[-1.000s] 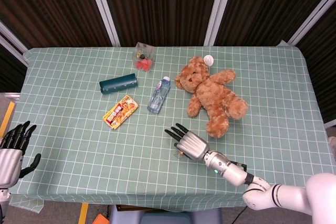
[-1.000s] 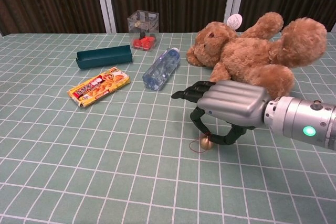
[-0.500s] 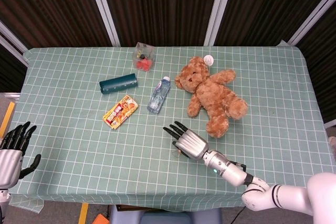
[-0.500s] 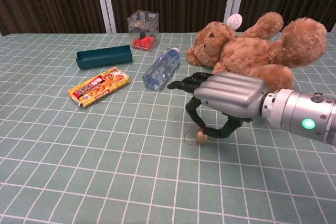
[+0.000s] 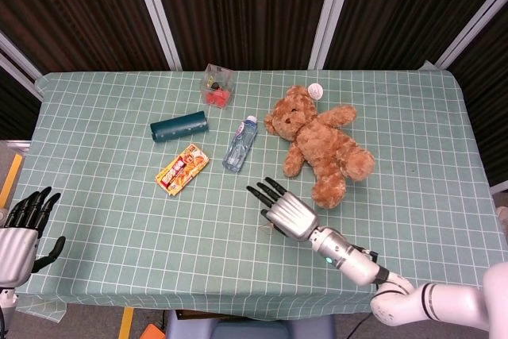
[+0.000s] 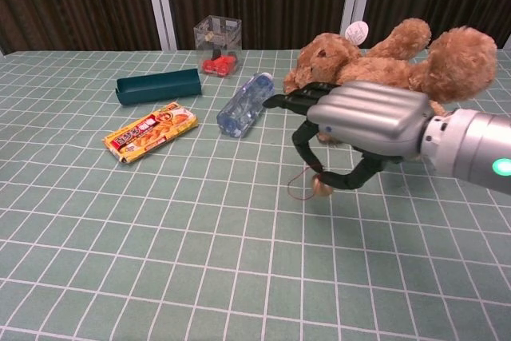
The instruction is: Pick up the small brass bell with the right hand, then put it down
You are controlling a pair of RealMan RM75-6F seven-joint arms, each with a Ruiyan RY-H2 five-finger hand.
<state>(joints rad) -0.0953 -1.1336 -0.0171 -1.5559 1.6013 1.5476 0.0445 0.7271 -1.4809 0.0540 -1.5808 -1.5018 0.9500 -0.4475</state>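
Pinching the bell (image 6: pixel 322 188) between thumb and fingers (image 6: pixel 307 143), the right hand (image 6: pixel 363 129) holds it just above the worktop (image 6: pixel 160 221) (red cord dangling), near the teddy bear (image 6: pixel 383 57); other fingers spread forward.

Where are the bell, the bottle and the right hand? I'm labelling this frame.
bell (image 6: pixel 322 188): chest view, on its brass body, pinched under the hand.
bottle (image 6: pixel 244 105): chest view, on the clear middle of its body.
right hand (image 6: pixel 363 120): chest view, on the silver back.
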